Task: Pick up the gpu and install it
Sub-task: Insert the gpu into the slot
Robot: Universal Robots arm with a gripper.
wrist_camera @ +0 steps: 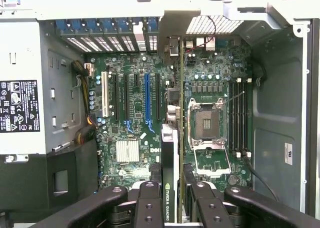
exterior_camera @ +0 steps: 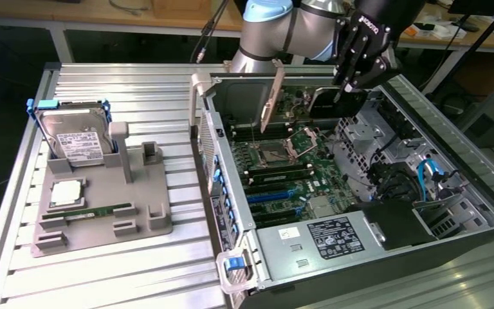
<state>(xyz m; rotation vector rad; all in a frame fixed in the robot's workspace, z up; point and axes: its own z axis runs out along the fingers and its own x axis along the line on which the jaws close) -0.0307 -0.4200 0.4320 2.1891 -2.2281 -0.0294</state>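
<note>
The gpu (exterior_camera: 329,103) hangs above the open PC case (exterior_camera: 229,193), with my gripper (exterior_camera: 350,87) shut on its upper edge. Its silver bracket (exterior_camera: 273,96) points toward the case's rear wall. In the wrist view the gpu (wrist_camera: 170,188) appears edge-on with a green-and-black label, held between my two black fingers (wrist_camera: 150,203), my gripper (wrist_camera: 172,208) closed around it. It floats over the motherboard (wrist_camera: 130,123), lined up between the blue expansion slot (wrist_camera: 147,97) and the CPU socket (wrist_camera: 206,125). I cannot tell how far above the board it sits.
On the exterior view's left, a grey parts tray (exterior_camera: 101,219) holds a hard drive (exterior_camera: 75,132), a CPU (exterior_camera: 65,192) and a green RAM stick (exterior_camera: 88,210). Inside the case are the power supply (exterior_camera: 329,235), blue cables (exterior_camera: 427,174) and drive bays.
</note>
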